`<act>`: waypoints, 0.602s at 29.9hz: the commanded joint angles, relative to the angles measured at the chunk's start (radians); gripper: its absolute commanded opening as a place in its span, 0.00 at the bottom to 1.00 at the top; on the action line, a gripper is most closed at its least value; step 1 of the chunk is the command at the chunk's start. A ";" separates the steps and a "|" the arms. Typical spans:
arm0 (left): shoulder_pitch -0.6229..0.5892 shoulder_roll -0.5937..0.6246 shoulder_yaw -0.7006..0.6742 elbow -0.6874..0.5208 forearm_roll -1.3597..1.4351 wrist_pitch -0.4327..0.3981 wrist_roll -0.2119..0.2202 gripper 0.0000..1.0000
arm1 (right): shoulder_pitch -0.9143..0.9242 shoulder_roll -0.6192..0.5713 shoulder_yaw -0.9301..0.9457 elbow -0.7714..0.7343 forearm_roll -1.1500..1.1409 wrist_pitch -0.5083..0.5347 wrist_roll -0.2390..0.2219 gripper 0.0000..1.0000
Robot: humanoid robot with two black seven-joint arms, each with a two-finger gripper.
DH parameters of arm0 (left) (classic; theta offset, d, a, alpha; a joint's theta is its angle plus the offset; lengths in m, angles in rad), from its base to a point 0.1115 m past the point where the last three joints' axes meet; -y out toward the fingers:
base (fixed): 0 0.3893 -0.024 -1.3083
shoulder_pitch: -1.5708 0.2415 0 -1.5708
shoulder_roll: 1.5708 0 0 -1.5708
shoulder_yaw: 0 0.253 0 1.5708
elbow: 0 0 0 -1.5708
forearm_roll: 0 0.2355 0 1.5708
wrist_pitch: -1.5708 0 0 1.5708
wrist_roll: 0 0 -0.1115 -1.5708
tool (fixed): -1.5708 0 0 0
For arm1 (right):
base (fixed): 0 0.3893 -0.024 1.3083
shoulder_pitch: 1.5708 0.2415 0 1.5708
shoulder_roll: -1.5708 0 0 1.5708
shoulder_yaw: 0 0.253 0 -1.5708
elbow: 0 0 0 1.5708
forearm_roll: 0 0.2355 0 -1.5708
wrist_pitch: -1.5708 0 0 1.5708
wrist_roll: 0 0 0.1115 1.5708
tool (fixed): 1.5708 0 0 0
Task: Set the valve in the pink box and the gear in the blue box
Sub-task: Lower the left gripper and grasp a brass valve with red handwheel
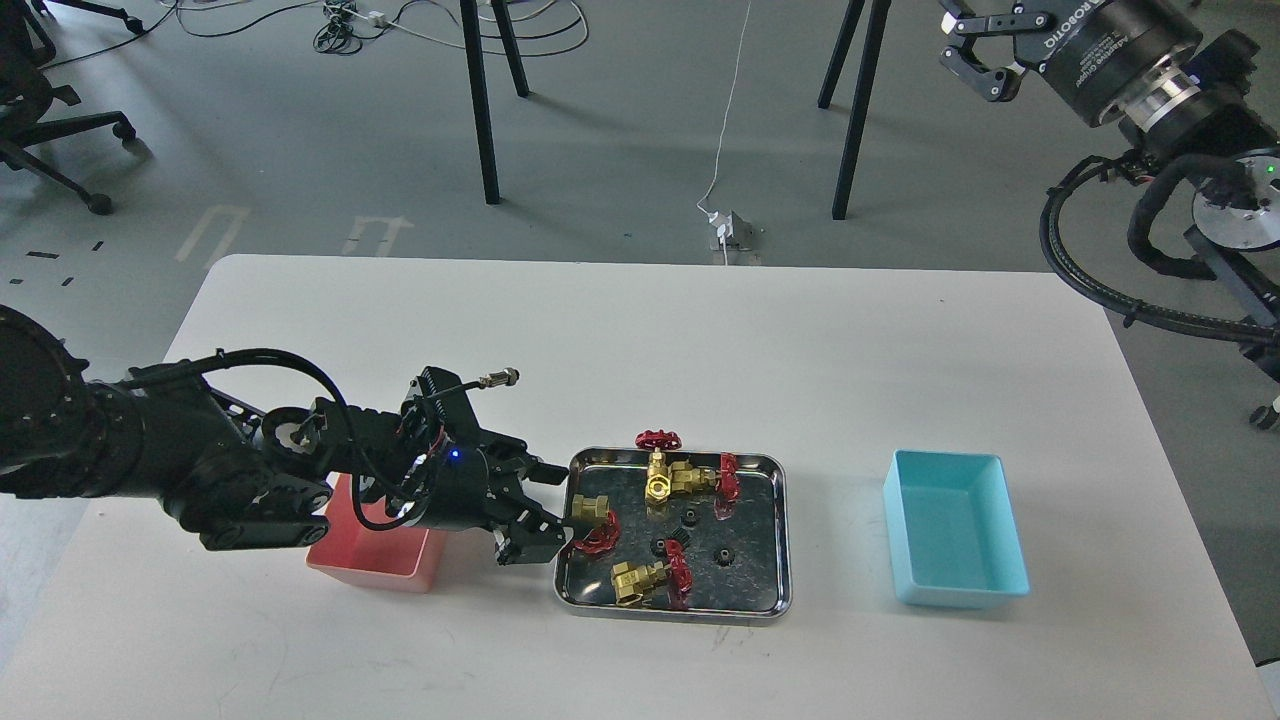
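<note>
A small brass valve (592, 510) with a red scalloped handwheel lies at the left edge of a shiny steel tray (775, 560) in the middle of a white table (640, 340). Several more valves and four tiny black gears, one of them (722, 555) near the tray's centre, share the tray.

The left gripper (548, 506) reaches in from the left at tray height, its fingers spread apart around the near valve's brass end and not yet closed on it, likely lining up a grasp.

The salmon-pink box (345, 565) sits just behind that arm, partly hidden. The cyan-blue box (950, 530) stands empty to the tray's right.

The right gripper (975, 55) hangs raised at top right, well clear, fingers parted and empty, probably kept out of the way. Its wrist reads "ROBOTIQ".
</note>
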 commanded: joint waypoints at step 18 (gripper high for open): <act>0.071 -0.010 -0.044 0.038 0.001 0.025 0.000 0.65 | -0.025 0.000 0.005 0.000 0.000 0.000 0.000 1.00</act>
